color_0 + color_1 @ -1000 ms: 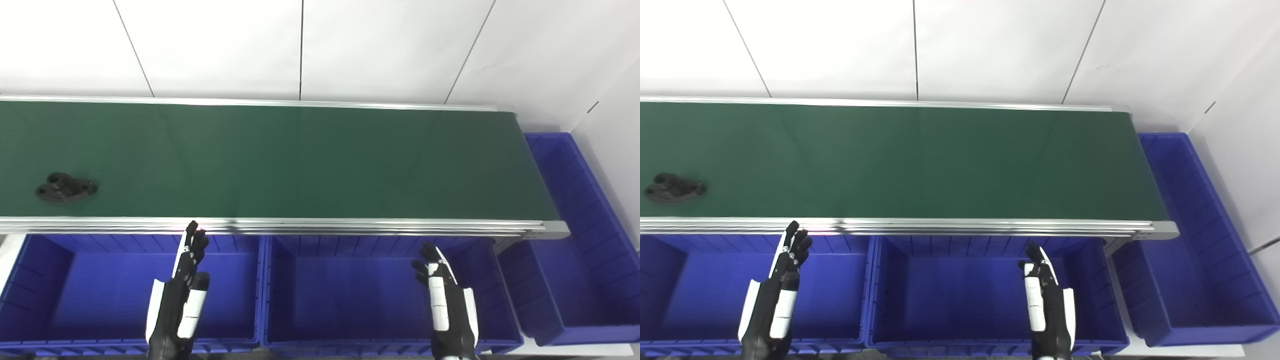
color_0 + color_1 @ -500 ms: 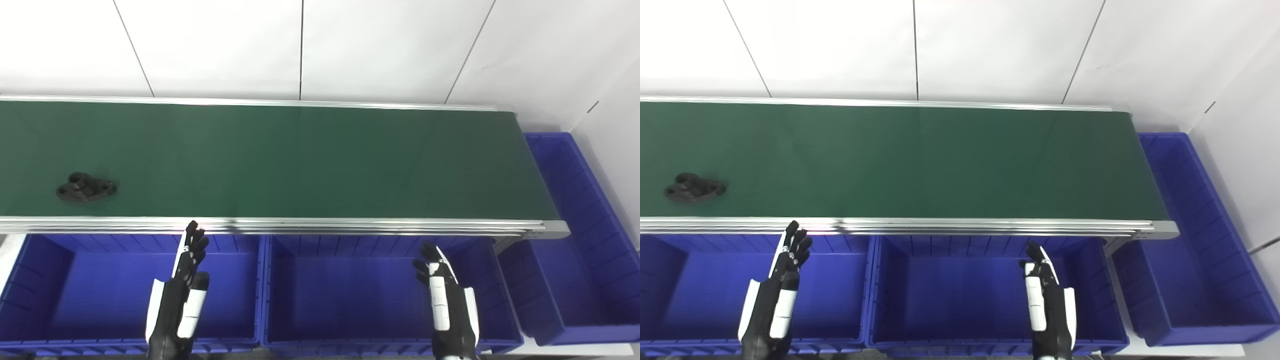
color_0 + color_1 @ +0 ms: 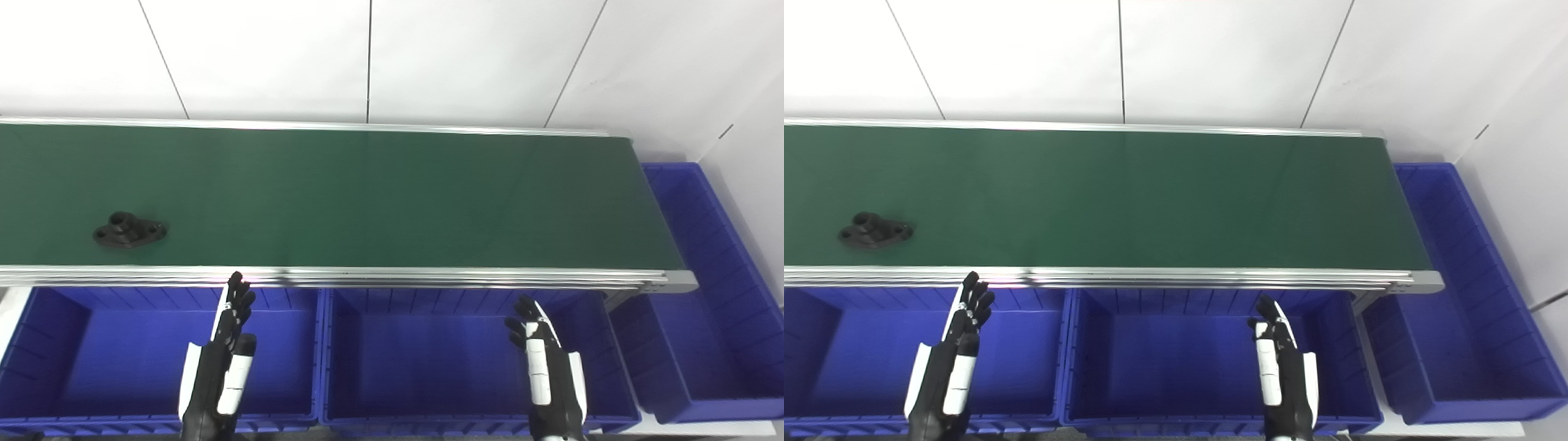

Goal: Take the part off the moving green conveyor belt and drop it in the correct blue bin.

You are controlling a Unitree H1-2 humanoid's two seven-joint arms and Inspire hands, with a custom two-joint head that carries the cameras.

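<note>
Left eye view shows the part (image 3: 129, 229), a small black flanged piece with a raised round boss in the middle and a holed ear on each side, lying flat on the green conveyor belt (image 3: 380, 196) near its left end and close to the near rail. It looks like moulded or cast material, so I judge it stiff, fairly light and unlikely to be harmed by a drop; its low flat ears give little to pinch, and a dark smooth surface may be a bit slippery. The raised boss seems the best place to take hold, thumb on one side and fingers on the other, or else across the narrow waist between the ears. The left hand (image 3: 225, 349) hangs above the left blue bin (image 3: 37, 343), fingers straight and apart, holding nothing; the right hand (image 3: 545, 361) hovers likewise empty and spread over the middle blue bin (image 3: 429, 355). A third blue bin (image 3: 704, 331) sits past the belt's right end.
</note>
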